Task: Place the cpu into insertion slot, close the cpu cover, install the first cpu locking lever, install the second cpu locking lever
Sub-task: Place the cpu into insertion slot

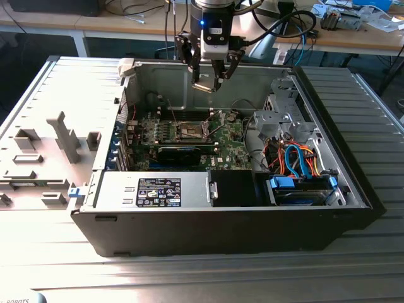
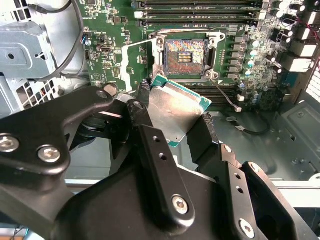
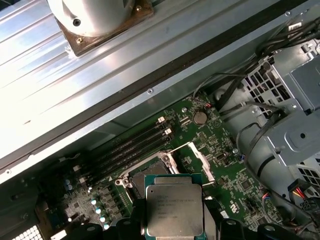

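Silver-grey square cpu [image 2: 175, 110] is clamped in the jaws of the black gripper [image 1: 210, 81], above the brownish-gold square insertion slot [image 2: 186, 56], not touching. Placing is in hand, I judge; it calls for squaring chip to slot.

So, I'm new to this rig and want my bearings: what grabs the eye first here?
The gripper hangs above the open computer case, shut on the silver cpu. Below it on the green board, the insertion slot lies open and bare, its contacts showing.
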You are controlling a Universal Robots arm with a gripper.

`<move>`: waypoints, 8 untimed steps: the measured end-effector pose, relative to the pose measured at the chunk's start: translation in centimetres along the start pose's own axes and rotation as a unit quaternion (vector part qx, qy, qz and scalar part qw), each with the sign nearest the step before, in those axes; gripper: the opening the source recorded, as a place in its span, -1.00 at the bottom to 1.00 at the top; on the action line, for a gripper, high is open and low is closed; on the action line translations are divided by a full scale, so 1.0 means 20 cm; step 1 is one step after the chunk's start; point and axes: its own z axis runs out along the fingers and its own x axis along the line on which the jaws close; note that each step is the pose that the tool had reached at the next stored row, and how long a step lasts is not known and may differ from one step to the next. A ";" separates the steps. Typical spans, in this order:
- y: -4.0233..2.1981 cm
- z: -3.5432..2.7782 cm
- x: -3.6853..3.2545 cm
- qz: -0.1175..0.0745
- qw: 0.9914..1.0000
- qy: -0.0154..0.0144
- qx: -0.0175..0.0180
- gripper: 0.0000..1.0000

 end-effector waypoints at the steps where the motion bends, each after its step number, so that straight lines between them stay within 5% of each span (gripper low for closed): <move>1: 0.000 0.000 0.000 0.001 1.000 0.000 0.000 0.08; 8: 0.000 0.001 0.000 0.006 1.000 0.000 0.000 0.08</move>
